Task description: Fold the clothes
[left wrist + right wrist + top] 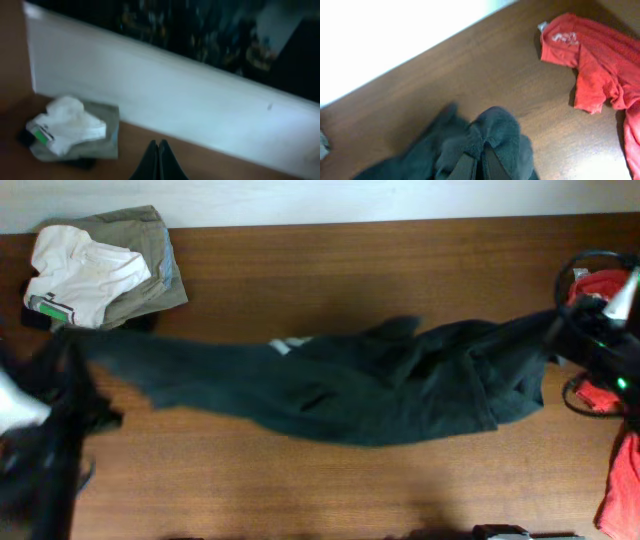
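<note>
Black T-shirt hangs stretched between the two grippers.

Above the brown wooden table the grippers hold a black T-shirt stretched in a rumpled band across its middle, from left edge to right edge. In the back left corner sits a folded olive garment with a white garment on top. Red clothing lies along the right edge.

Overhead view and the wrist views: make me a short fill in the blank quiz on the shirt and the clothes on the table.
1. The right gripper is shut on the ___ shirt.
2. On the khaki garment lies a ___ one.
3. The garments at the right edge are ___.
Missing words: black; white; red.
</note>
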`<state>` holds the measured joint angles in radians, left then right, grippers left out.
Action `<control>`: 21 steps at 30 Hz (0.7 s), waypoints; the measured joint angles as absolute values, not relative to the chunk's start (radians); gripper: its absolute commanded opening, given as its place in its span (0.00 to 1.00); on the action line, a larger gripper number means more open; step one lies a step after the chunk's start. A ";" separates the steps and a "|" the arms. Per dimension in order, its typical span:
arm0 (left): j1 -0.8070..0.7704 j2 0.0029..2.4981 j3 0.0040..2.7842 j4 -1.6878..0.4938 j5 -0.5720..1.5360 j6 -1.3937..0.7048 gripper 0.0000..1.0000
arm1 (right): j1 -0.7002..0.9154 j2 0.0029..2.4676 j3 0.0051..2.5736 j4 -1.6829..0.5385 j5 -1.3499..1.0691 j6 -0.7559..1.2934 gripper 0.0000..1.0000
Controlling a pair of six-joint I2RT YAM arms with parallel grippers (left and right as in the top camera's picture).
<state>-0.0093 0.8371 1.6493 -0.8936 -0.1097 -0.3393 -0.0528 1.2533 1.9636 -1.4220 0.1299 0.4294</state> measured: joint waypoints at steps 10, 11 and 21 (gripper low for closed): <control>-0.009 0.861 1.780 -0.986 -0.205 -0.331 0.01 | -0.053 1.225 2.020 -1.409 0.130 0.430 0.04; -0.009 0.888 1.775 -0.987 -0.215 -0.331 0.01 | -0.053 1.250 2.028 -1.410 0.130 0.430 0.04; -0.010 1.636 1.690 -1.069 -0.285 -0.329 0.01 | -0.059 2.022 2.025 -1.411 0.129 0.376 0.69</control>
<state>-0.0101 1.6356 1.6901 -1.0695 -0.2848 -0.3286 -0.0586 2.0224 2.0247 -1.4113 0.1291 0.3756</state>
